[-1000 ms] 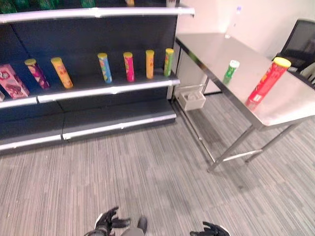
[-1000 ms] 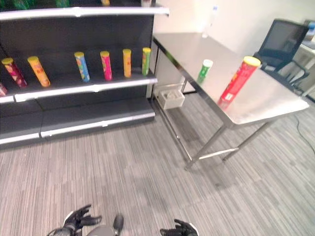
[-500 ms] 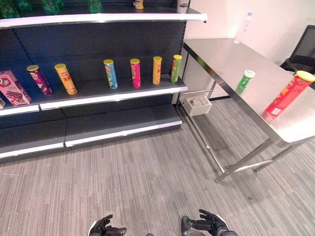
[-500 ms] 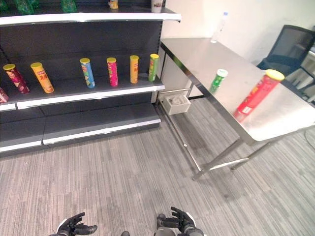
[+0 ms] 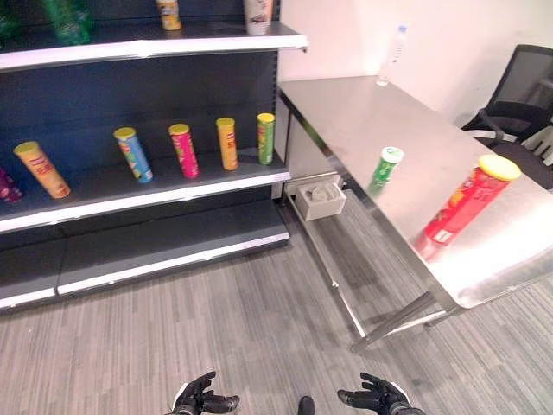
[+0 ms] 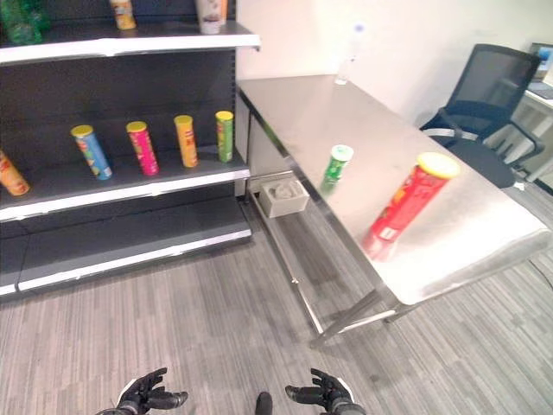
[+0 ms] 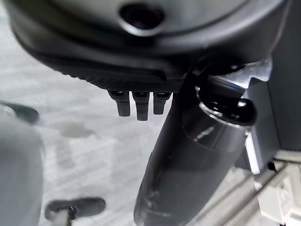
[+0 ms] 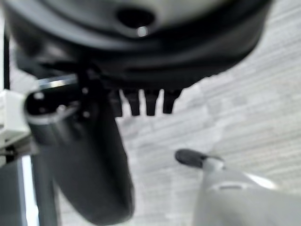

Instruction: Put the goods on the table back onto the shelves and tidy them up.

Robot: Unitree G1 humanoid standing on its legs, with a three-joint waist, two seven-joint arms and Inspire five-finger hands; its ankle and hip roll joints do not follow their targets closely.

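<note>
Print on the cans can't be read from here, only coloured wrappers. Left to right: dark shelves with a middle board holding an orange can, blue can, pink can, orange-yellow can and green-yellow can, all upright, spaced apart in a row. Top board has a green bottle, a small yellow jar and a pale cup, partly cut off. Lower board bare.

Right of the shelves, a white box sits under the end of the steel table. On the tabletop: a small green can upright, a tall red can with yellow lid nearer the table's close end, the two well apart. A clear bottle stands at the far edge by the white wall. Black office chair beyond the table on the right.

Floor is grey striped carpet.

Left hand low down, fingers spread and relaxed, holding nothing; shelves well ahead of its fingertips. Right hand likewise low, fingers loose and apart, empty; both table cans well beyond and to the right of its fingertips. Wrist views show straight fingers over carpet, nothing between them.
</note>
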